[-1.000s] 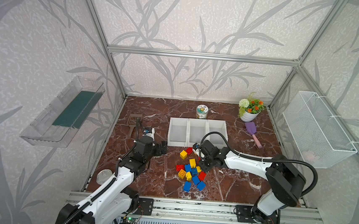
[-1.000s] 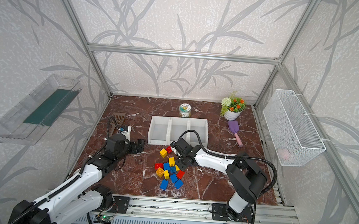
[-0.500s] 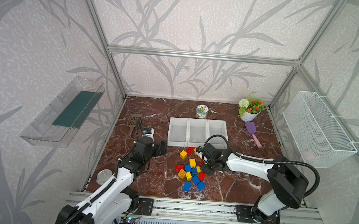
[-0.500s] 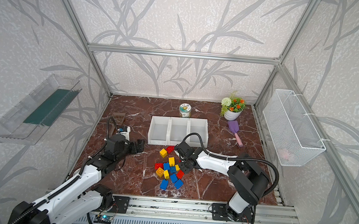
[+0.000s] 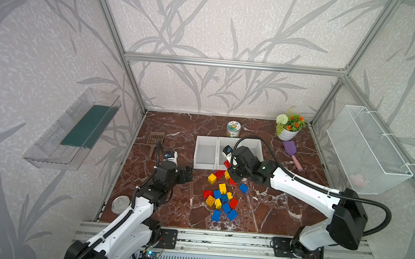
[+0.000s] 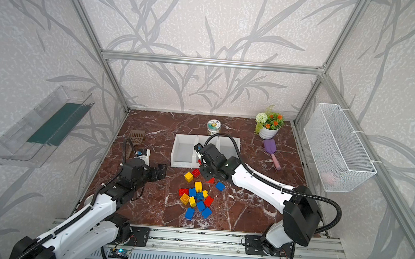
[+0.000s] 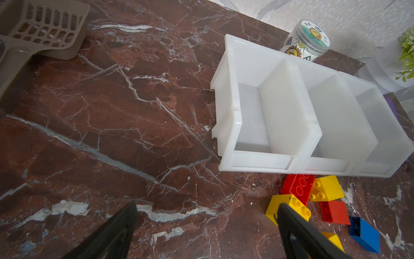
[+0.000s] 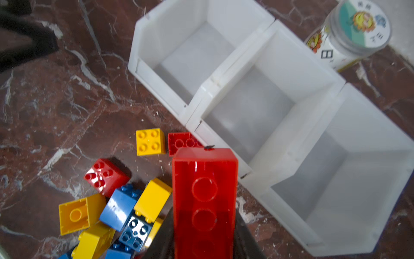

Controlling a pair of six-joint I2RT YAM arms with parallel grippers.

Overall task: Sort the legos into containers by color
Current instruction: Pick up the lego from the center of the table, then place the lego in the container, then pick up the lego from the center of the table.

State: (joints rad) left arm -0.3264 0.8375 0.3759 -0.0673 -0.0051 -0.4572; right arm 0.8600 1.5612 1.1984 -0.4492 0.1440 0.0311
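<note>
In both top views the right end effector [image 5: 228, 165] clamps a red brick [image 5: 226, 164] just in front of the containers [image 5: 205, 165]; loose legos [image 5: 222, 188] lie on the tabletop [image 5: 175, 132]. Left wrist: the left end effector [image 7: 206, 224] gapes wide near a yellow brick [image 7: 289, 205]. Right wrist: the red brick [image 8: 205, 190], hollow side showing, points toward the containers [image 8: 224, 74].

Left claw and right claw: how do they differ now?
The left claw is open wide and empty; the right claw is shut on a long red brick. The left claw hangs over bare table beside the legos; the right claw is at the front of the white bins. Both are black.
</note>
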